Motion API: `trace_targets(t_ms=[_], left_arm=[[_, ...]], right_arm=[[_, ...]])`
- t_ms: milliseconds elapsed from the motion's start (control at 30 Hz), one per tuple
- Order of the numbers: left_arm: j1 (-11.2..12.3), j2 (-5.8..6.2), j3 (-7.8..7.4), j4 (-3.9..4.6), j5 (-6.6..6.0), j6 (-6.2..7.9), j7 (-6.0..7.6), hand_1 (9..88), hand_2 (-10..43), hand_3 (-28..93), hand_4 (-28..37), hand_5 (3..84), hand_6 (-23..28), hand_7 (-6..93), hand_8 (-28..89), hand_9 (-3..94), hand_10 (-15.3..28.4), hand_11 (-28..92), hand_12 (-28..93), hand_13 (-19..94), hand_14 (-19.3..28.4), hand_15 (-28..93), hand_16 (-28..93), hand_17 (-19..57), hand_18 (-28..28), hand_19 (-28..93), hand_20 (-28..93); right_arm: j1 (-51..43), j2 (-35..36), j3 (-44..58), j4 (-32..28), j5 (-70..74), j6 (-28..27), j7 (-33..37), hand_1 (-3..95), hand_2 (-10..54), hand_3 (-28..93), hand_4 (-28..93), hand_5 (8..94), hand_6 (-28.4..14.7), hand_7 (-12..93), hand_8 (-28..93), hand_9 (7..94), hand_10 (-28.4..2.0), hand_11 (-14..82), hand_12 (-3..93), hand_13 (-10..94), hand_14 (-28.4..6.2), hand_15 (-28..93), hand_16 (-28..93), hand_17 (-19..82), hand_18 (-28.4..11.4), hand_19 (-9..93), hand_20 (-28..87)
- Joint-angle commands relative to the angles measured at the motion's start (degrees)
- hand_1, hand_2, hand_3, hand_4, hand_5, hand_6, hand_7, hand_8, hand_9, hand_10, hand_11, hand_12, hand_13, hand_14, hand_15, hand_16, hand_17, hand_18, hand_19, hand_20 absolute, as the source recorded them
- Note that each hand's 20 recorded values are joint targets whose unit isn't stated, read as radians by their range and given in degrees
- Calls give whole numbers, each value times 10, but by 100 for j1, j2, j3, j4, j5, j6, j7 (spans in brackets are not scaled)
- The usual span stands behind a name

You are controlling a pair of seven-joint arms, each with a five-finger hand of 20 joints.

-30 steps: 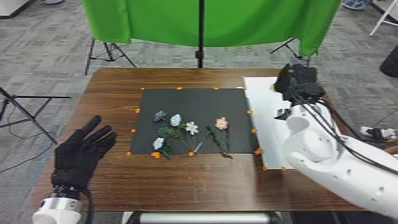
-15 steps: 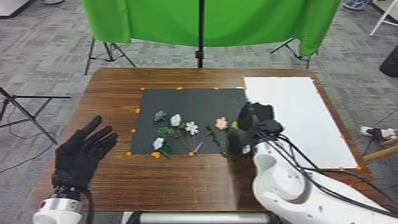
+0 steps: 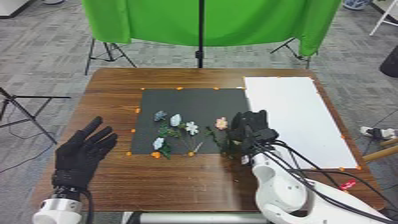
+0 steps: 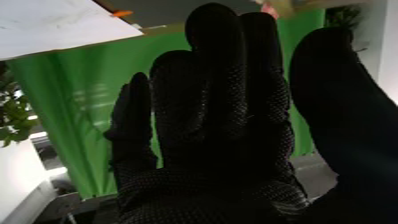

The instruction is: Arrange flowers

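The robot's right hand (image 3: 249,125) is at the right edge of the black mat, just right of the pink flower (image 3: 221,123). In the right wrist view the same hand (image 4: 213,160) has straight fingers and holds nothing visible, with a bit of pink (image 4: 269,10) beyond its fingertips. Left of the pink bloom lie a white flower (image 3: 192,128), a whitish bud (image 3: 176,120), a dark bluish bloom (image 3: 160,115), a pale blue one (image 3: 159,143) and green leaves (image 3: 167,131). The left hand (image 3: 78,160), fingers spread, rests left of the mat.
The black mat (image 3: 200,97) and a white sheet (image 3: 289,100) lie side by side on the brown table (image 3: 178,190), with orange marks along their edges. A small red object (image 3: 347,184) shows beside the right forearm. A green cloth (image 3: 160,25) hangs behind.
From the white sheet's far right part, the right hand has come left and nearer to the mat's right edge, uncovering much of the sheet. The left hand and the flowers have stayed put.
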State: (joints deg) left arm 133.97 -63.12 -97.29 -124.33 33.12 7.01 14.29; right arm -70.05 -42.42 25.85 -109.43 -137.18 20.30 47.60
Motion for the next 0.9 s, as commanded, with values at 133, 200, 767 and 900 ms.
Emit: trace_targets(t_ms=[133, 200, 767, 900], left_arm=[[93, 46, 58, -21, -52, 77, -22, 221, 60, 817, -254, 373, 93, 108, -92, 356, 213, 216, 106, 235, 284, 498, -88, -102, 275, 571, 59], [86, 34, 66, -17, -53, 88, -17, 220, 60, 817, -254, 373, 93, 107, -92, 356, 213, 215, 106, 235, 284, 498, -88, -102, 275, 571, 59], [-194, 47, 405, 192, -22, 152, 241, 205, 63, 815, -279, 366, 58, 100, -99, 343, 191, 185, 91, 229, 280, 473, -91, -106, 270, 553, 49], [-212, -21, 452, 221, 57, 187, 240, 200, 63, 818, -281, 353, 54, 102, -99, 331, 184, 173, 89, 223, 277, 461, -88, -107, 265, 542, 45]], right_arm=[[-490, 267, 1057, -560, 956, 290, -365, 323, -95, 746, -283, 738, 41, 131, -128, 812, -105, 328, 183, 661, -86, 743, 189, 192, -222, 804, 443], [-741, 268, 1655, -778, 1843, 371, -575, 315, -95, 748, -283, 728, 38, 131, -127, 796, -109, 321, 179, 647, -87, 737, 185, 186, -222, 797, 442], [-2420, -9, 5069, -536, 8928, -1358, -3473, 217, 22, 755, -283, 527, 39, 129, -133, 533, -128, 130, 131, 400, -178, 398, 101, 28, -227, 527, 275], [-2638, -196, 5162, -510, 9415, -1153, -3711, 196, 36, 751, -283, 478, 42, 122, -129, 504, -127, 114, 129, 370, -183, 352, 108, 14, -226, 510, 250]])
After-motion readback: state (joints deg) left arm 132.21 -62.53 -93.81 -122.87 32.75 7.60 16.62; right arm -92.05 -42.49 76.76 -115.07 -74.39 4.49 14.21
